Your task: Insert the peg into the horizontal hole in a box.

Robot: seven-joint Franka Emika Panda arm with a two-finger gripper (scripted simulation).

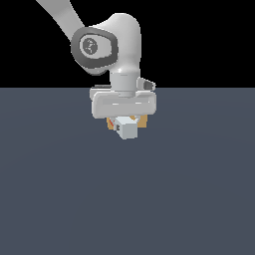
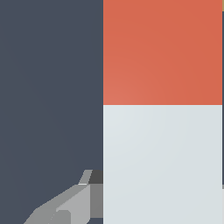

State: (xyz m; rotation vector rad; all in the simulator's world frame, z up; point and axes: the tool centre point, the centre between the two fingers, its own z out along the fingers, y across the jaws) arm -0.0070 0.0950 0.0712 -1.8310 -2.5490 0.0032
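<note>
Gripping the peg (image 1: 125,128) at frame centre, the gripper (image 1: 124,121) is carrying it toward the box (image 1: 142,121) behind; aligning with the unseen hole comes next

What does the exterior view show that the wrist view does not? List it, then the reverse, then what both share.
Only the exterior view shows the arm and the whole gripper. Only the wrist view shows, close up, one grey finger against the peg's white part. Both show the peg's white part in the gripper, its red-orange end, slivers of the tan box and the dark floor. Neither shows the hole.
</note>
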